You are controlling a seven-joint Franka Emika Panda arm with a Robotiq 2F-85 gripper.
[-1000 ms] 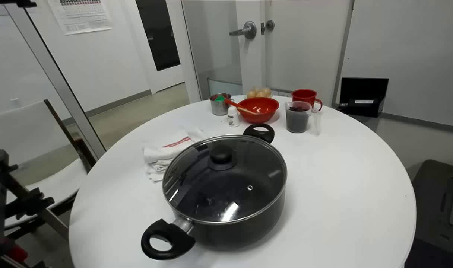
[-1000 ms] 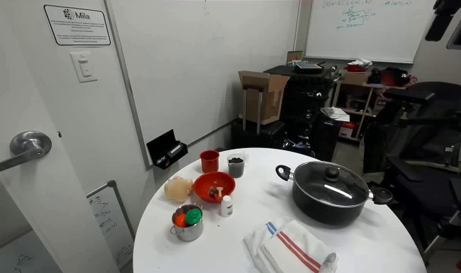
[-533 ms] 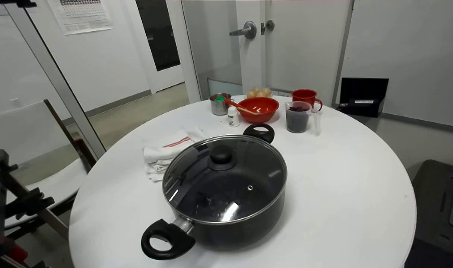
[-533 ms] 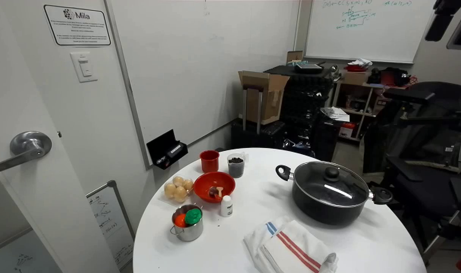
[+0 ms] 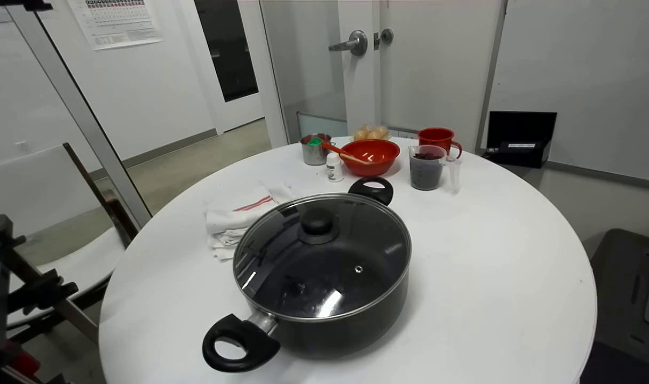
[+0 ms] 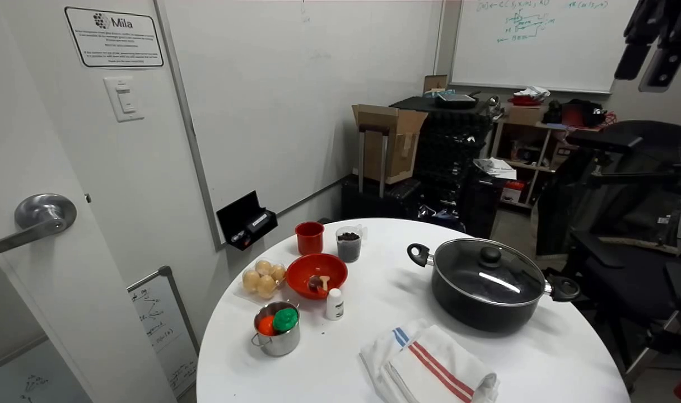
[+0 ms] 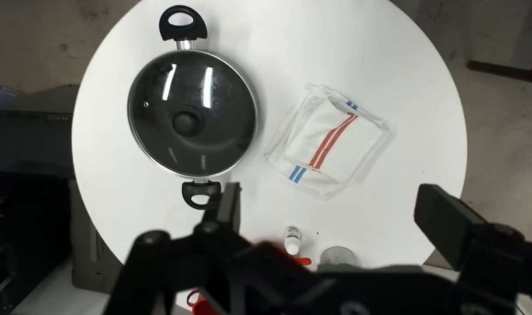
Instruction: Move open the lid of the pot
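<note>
The black pot (image 5: 351, 330) stands on the round white table, its two black loop handles pointing opposite ways. The clear glass lid (image 5: 324, 277) with metal rim and black knob (image 5: 317, 220) lies flat on it and covers it fully. The pot (image 6: 480, 310) and lid (image 6: 463, 274) also show in an exterior view, and the lid (image 7: 222, 144) shows from above in the wrist view. My gripper (image 6: 641, 82) hangs high above the table, apart from the lid, at the top right of that exterior view. In the wrist view my gripper (image 7: 327, 197) has its fingers wide apart with nothing between them.
A folded towel (image 6: 435, 364) lies beside the pot. A red bowl (image 6: 317, 268), white bottle (image 6: 335, 305), red mug (image 6: 309, 238), measuring cup (image 6: 349, 246), steel pot with toy vegetables (image 6: 279, 341) and eggs in a package (image 6: 264, 280) stand grouped on the table (image 5: 490, 266).
My gripper has come a little lower and to the left in an exterior view during the last half second. The pot, the lid and the other things have not moved.
</note>
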